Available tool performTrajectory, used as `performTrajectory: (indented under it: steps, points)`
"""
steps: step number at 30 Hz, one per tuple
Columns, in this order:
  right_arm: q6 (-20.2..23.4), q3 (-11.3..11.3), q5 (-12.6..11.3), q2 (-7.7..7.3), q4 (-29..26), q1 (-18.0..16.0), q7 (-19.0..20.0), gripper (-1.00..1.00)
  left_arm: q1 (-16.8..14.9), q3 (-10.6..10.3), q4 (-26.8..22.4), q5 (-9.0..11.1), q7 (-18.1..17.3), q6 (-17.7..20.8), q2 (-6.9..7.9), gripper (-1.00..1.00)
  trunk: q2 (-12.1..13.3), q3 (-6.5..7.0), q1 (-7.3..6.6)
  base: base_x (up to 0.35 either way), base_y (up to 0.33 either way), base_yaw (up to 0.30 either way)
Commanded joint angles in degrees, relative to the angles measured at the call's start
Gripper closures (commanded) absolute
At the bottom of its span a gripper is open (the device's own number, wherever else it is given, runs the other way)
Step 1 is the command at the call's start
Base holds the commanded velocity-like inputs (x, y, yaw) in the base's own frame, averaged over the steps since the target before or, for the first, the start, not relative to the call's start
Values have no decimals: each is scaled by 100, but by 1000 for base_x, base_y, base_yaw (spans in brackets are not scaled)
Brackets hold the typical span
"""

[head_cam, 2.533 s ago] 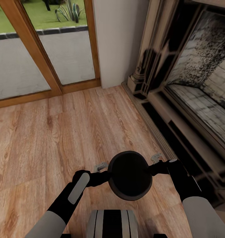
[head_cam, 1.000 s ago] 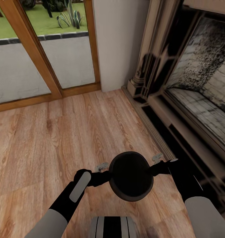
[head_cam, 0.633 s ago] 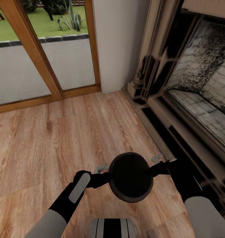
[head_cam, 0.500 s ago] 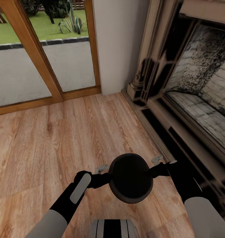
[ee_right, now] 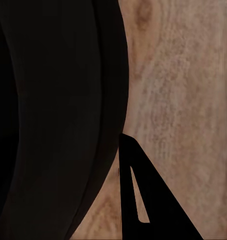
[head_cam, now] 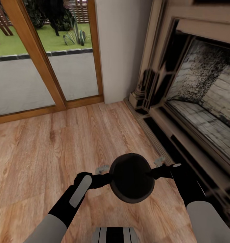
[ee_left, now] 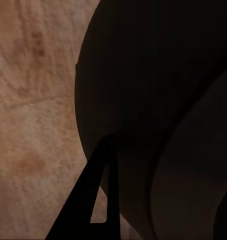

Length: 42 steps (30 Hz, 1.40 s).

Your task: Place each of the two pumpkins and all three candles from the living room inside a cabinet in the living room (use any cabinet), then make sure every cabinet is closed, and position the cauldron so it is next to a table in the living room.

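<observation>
Grippers hold the load from both sides: the left gripper (head_cam: pixel 106 175) pinches the rim of the cauldron (head_cam: pixel 131 178) on one flank and the right gripper (head_cam: pixel 154 172) clamps the opposite flank, so the black pot hangs level between the arms, low in the centre of the head view, its mouth facing up. A two-sided grip likely keeps the round belly from swinging while the base rolls. In each wrist view the dark curved wall sits right against one dark finger (ee_left: pixel 96 200), with wood grain behind. Beneath it runs the plank floor (head_cam: pixel 60 141). Glazed patio doors (head_cam: pixel 44 67) fill the upper left, a brick fireplace (head_cam: pixel 202 87) the right. No table is in sight, so this looks like transit.
</observation>
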Motion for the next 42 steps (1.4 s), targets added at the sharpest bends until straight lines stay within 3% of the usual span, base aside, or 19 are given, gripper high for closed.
performTrajectory:
  steps: [1,17,18,19,23,42]
  points:
    - [794,-2,124,-793,1,0,2703,100,-3,-59,-1190,338,-94,-36,5,100,0,19,-4,0,0,0]
    - [928,-18,196,-871,-199,0,3098,100,19,-120,-1557,354,-94,180,-4,100,22,373,-45,0,0,0]
    - [930,-19,199,-872,-200,0,3102,100,21,-120,-1561,379,-94,182,-2,100,23,396,-47,0,0,0]
    - [934,-17,202,-913,-208,0,3143,100,23,-125,-1626,554,-89,184,7,100,24,418,-50,0,0,0]
    - [960,-17,220,-1001,-313,0,3358,100,28,-141,-1717,686,-86,184,22,100,30,506,-60,0,0,0]
    - [964,-29,230,-1041,-335,0,3549,100,49,-277,-1818,716,-85,222,26,100,55,927,-109,0,0,0]
